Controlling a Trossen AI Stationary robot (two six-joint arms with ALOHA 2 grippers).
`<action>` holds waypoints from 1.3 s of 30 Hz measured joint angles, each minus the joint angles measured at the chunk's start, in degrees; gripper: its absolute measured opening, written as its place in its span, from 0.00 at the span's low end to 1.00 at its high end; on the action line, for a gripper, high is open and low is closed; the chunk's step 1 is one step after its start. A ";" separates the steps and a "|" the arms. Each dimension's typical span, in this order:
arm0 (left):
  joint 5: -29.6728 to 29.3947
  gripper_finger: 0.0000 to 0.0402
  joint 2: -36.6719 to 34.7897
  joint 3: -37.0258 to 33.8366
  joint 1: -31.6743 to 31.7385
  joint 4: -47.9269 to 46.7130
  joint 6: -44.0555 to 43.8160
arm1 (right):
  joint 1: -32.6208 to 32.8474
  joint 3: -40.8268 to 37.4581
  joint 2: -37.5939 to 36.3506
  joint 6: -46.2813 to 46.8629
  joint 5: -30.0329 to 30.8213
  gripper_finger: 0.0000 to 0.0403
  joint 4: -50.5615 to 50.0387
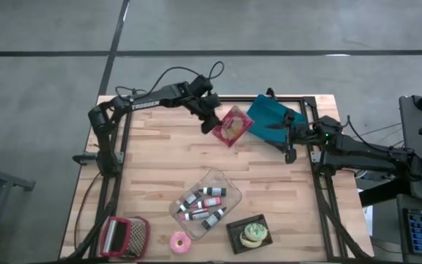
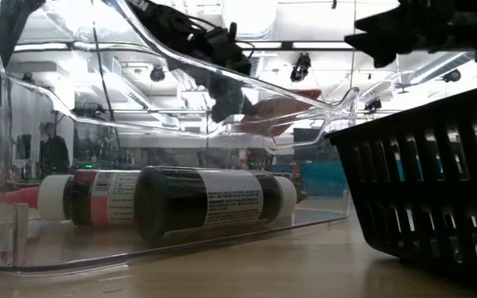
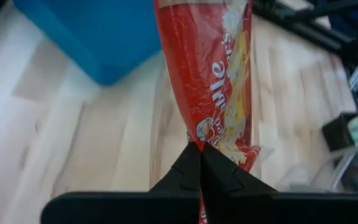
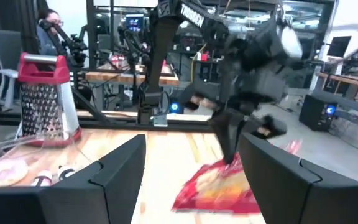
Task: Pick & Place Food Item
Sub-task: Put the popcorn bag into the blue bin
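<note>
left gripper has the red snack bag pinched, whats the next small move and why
Probably carry the red snack bag a little further toward the blue bin. The left gripper is shut on the bag's edge, the bag hangs clear of the wooden table, and the bin sits just beside it. The right gripper is open beside the bin, holding nothing.

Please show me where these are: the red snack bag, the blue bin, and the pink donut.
Red plastic snack bag (image 1: pixel 234 126), high view, middle of the bag's face.
Blue rectangular bin (image 1: pixel 271 117), high view, its visible top surface.
Pink frosted donut (image 1: pixel 179 241), high view, on its ring.
</note>
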 joint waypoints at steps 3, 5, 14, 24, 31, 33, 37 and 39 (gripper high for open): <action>-0.70 0.00 2.82 4.33 0.00 0.13 -0.63 | -0.04 -1.71 -2.20 0.11 0.32 0.63 -0.05; -1.49 0.00 5.35 7.40 0.00 0.08 -1.03 | 0.01 -2.61 -3.53 0.20 0.39 0.63 0.03; -1.30 0.00 17.67 24.35 -0.07 -1.81 -3.54 | 0.02 -4.10 -9.38 -0.80 1.55 0.63 -6.75; -0.83 0.00 30.81 45.28 -0.11 -7.51 -6.94 | 0.01 -5.66 -18.59 -2.63 1.60 0.63 -12.23; -0.99 0.00 33.48 45.91 0.07 -2.85 -10.92 | 0.01 -8.25 -22.88 -2.49 1.61 0.63 -12.54; -2.42 0.00 33.45 45.61 0.14 -2.27 -11.38 | 0.01 -8.64 -23.39 -2.43 1.56 0.63 -12.49; -7.21 0.00 33.42 45.56 0.16 -0.20 -11.42 | 0.01 -8.75 -23.43 -2.79 1.56 0.63 -12.45; -8.47 0.00 33.40 45.45 0.10 1.96 -10.96 | 0.01 -8.75 -23.42 -2.86 1.56 0.63 -12.44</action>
